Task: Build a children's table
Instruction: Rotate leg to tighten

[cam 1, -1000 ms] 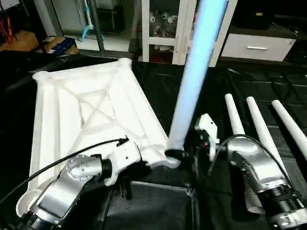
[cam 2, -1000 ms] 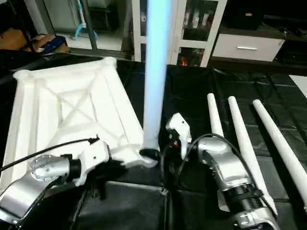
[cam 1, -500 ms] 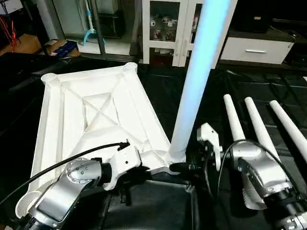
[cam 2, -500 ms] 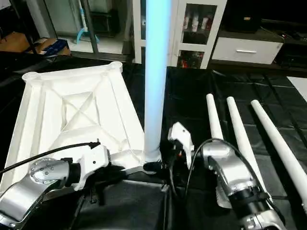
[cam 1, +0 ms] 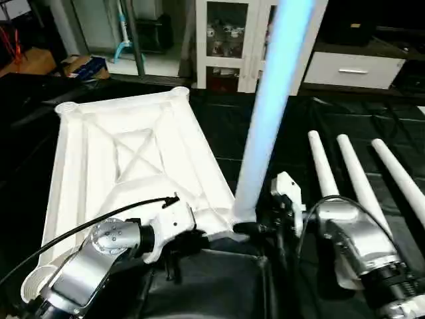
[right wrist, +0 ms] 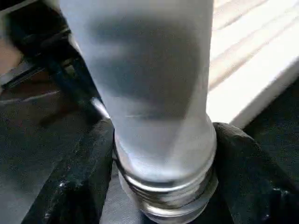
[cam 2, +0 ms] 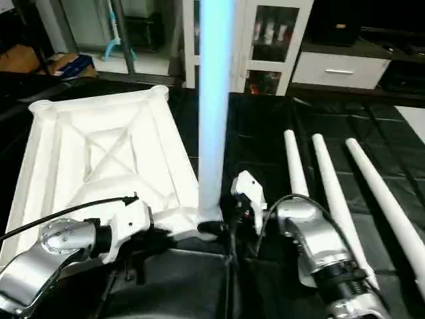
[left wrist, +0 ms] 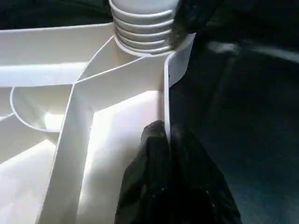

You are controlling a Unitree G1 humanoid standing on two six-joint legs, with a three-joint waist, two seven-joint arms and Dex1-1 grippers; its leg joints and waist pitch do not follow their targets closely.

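Left wrist view, leg (left wrist: 142, 23) threads exposed above socket (left wrist: 180, 53)

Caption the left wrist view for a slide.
Left end effector clamps the table top's rim while a leg's threaded end sits partly screwed into the corner socket.

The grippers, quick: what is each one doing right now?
Left gripper: shut on the rim of the white plastic ribbed tabletop.
Right gripper: shut on the base of the upright white tapered leg.

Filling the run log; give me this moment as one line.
step: screwing leg into corner socket | right gripper: shut on leg base | left gripper: clamping tabletop rim | spare legs: three
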